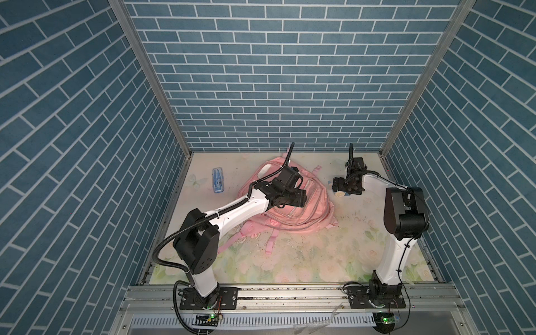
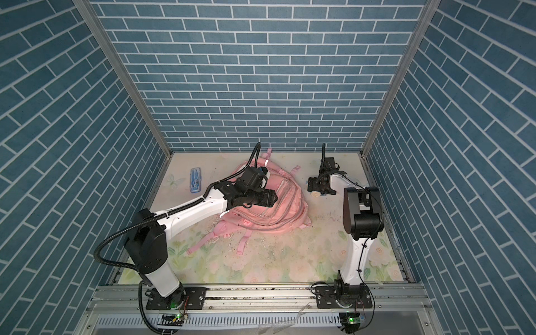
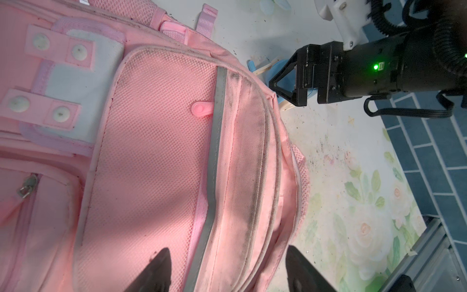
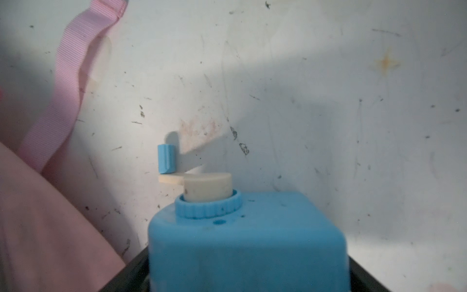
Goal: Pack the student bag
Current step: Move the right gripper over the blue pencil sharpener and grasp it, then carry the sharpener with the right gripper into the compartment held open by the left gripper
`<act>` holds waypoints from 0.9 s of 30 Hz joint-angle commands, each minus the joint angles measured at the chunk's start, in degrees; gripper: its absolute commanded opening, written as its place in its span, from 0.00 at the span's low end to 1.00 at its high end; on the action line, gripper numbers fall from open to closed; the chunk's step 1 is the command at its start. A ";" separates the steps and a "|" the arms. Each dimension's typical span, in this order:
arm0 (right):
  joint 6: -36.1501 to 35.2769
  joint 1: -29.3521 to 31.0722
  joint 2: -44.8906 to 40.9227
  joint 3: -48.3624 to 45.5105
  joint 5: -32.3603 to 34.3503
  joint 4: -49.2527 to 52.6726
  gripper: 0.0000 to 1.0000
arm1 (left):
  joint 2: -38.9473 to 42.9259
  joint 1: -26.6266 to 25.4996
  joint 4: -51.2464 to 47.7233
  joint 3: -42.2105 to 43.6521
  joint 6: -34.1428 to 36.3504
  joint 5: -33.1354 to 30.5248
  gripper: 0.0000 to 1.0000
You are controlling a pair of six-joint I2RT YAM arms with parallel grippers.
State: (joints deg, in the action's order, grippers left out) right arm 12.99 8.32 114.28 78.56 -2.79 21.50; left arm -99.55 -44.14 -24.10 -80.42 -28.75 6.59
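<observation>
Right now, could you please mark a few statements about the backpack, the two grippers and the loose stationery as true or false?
1. The pink backpack lies on the floral table. True.
2. The left gripper is clamped on a zipper pull. False: its jaws stand open over the backpack's mesh pocket.
3. The blue pencil case is inside the backpack. False: it lies on the table beside it.
4. A blue crank pencil sharpener sits between the right gripper's fingers. True.
</observation>
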 commanded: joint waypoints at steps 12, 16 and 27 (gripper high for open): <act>-0.72 1.15 -4.48 -1.44 1.71 4.04 0.63 | -6.93 -3.68 -9.79 -8.48 3.63 -8.71 0.74; 0.73 1.09 -10.09 -4.91 0.42 3.20 0.62 | -9.40 -5.12 -10.57 -9.66 4.46 -9.35 0.74; 5.90 1.05 -26.45 -16.55 -4.04 1.38 0.60 | -15.22 -6.04 -14.71 -13.33 3.28 -16.87 0.67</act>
State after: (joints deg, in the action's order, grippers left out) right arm 15.88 9.13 91.79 64.14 -4.45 23.62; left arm -113.82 -49.89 -35.83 -91.81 -25.02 -5.58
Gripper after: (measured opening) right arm 0.877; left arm 0.682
